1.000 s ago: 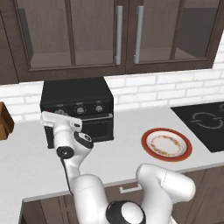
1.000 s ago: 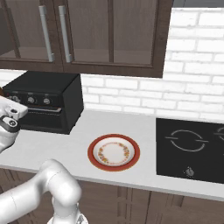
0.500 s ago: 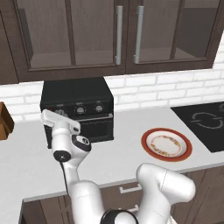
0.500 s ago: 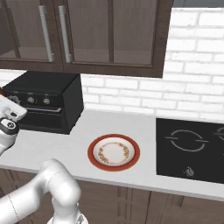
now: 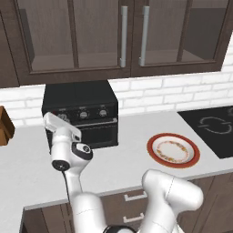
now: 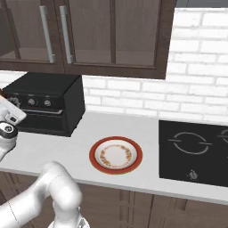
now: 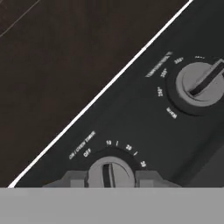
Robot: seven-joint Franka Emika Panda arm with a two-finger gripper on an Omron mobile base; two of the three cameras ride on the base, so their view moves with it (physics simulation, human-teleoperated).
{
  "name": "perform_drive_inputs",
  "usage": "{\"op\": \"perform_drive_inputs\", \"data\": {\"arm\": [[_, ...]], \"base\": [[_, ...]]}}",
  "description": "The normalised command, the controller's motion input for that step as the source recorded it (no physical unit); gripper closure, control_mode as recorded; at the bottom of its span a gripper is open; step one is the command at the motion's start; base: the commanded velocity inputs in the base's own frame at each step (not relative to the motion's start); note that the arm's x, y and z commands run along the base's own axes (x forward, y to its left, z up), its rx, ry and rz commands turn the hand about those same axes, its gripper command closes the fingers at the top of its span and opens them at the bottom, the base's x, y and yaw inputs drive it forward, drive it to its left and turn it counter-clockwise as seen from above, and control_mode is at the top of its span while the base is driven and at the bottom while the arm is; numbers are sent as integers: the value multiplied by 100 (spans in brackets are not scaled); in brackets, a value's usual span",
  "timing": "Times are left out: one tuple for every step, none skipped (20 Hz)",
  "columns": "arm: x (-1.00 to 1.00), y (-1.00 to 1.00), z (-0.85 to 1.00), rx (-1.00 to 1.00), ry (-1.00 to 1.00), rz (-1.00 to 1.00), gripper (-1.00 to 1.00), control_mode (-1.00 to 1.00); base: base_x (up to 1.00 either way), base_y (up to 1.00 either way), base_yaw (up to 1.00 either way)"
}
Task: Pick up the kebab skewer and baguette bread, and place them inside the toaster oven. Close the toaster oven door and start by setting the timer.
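The oven (image 5: 82, 116) is a black box that sits on the white worktop (image 5: 123, 141) against the brick wall, and its door (image 5: 93, 133) is shut. The hand (image 7: 109, 179) is right up at the oven's front, at the left end of the row of knobs. In the hand view its two dark tips sit one on each side of the timer knob (image 7: 109, 173), very close to it, at about 6 o'clock in that view. I cannot tell if the tips are pinching the knob or just beside it. The little marks around this knob read OFF, 10, 20 and 30. A second knob (image 7: 200, 85) sits at about 2 o'clock from it, with heat numbers around it. A round plate (image 5: 173, 150) with a red rim lies on the worktop, well apart from the oven, at about 3 o'clock from it in the left base view. A flat black cooktop (image 6: 196, 149) lies past the plate.
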Motion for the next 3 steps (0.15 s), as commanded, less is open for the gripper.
{"op": "perform_drive_inputs", "data": {"arm": [[0,1,0,15,0,-10,100,-100],[0,0,0,16,0,-11,100,-100],[0,0,0,16,0,-10,100,-100]], "base": [[0,0,0],[0,0,0],[0,0,0]]}}
